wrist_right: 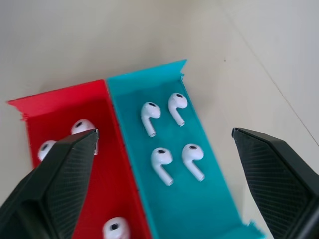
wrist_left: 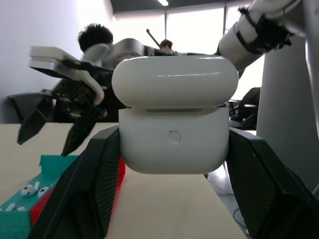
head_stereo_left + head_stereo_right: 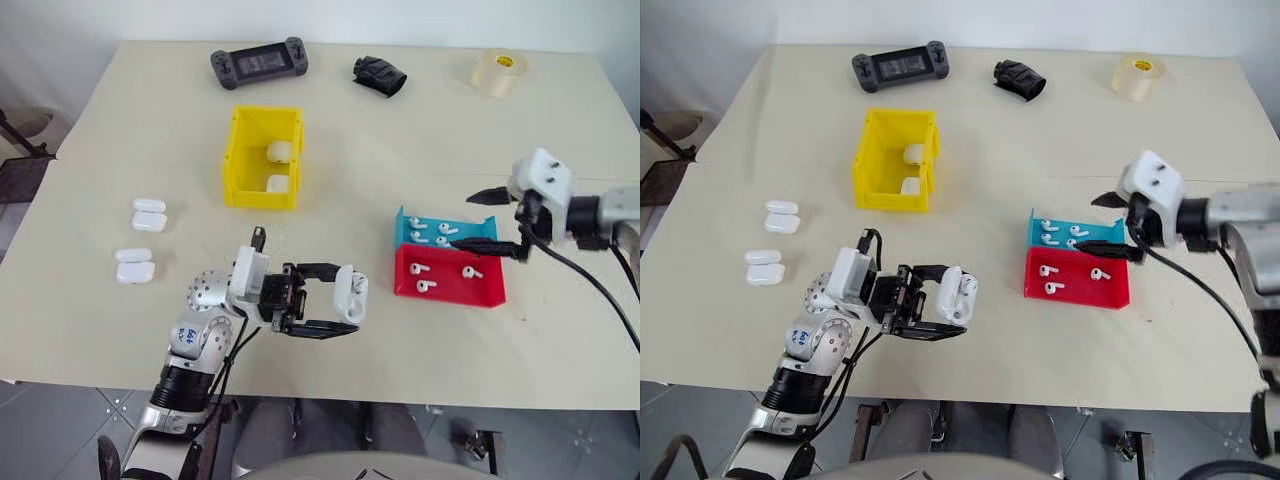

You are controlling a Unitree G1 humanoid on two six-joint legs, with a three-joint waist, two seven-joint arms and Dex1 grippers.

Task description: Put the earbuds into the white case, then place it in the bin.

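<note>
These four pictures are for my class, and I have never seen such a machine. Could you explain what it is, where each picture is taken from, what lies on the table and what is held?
It is a humanoid robot with two arms, each ending in a two-fingered tool. Two pictures look down from its head; the other two come from cameras on its wrists.

The left tool is shut on a white case, its lid open in the left wrist picture. The right tool is open, hovering over a blue tray and a red tray, both holding loose earbuds.

On the cream table also lie a yellow bin with two cases inside, two spare cases, a game controller, a black object and a tape roll.
</note>
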